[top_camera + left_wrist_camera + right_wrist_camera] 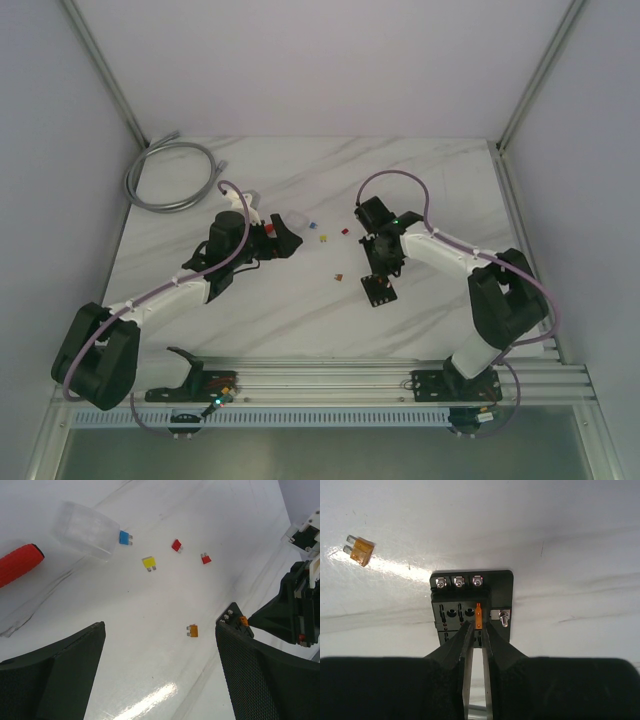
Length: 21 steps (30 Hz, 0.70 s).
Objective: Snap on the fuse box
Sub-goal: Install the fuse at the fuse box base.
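under the right pincer (476,626), fuse box (452,600) lies flat, long axis near-far.

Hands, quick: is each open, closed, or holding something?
Left hand: wide open, holding nothing.
Right hand: almost closed, tips at the orange fuse in the fuse box; grip cannot be told.

Left arm (165,295): runs from its base at the lower left of the top view, up and rightward toward frame centre, with the forearm lying low over the bench (300,320). Left pincer (283,240): points right. In the left wrist view its fingers (60,675) fill the lower corners, and the jaws are spread wide.

Right arm (450,250): rises from the lower right base, folds at the elbow and extends leftward. Right pincer (379,272): points toward the lower frame edge. In the right wrist view its fingers (455,650) converge at lower centre, leaving a narrow slit between the tips.
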Tool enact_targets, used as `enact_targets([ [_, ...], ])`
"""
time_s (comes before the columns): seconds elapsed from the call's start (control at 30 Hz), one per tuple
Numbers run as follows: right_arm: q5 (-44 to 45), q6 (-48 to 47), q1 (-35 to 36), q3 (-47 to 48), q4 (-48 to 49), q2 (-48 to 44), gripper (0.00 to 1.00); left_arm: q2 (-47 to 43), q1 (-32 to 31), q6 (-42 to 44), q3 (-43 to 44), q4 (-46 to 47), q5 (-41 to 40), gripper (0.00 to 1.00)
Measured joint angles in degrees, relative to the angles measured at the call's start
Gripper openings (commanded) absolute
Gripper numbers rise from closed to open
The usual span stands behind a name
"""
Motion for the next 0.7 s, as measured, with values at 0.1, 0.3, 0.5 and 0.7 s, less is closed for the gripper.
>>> enact_targets([
  [0.1, 0.0, 0.2, -0.1, 0.0, 0.0, 0.5, 0.17, 0.0, 0.0, 0.0, 0.0, 0.0, 0.2, 1.00],
  [0.3, -0.4, 0.2, -0.1, 0.0, 0.0, 1.1, 0.12, 0.0, 0.0, -0.2, 0.0, 0.0, 0.2, 1.00],
  [0.5, -0.8, 0.2, -0.2, 0.0, 0.0, 1.7, 0.02, 0.0, 0.0, -0.2, 0.0, 0.0, 0.2, 1.00],
  [0.7, -1.1, 0.2, -0.6, -0.3, 0.2, 1.7, 0.00, 0.0, 0.0, -0.2, 0.0, 0.0, 0.2, 1.00],
])
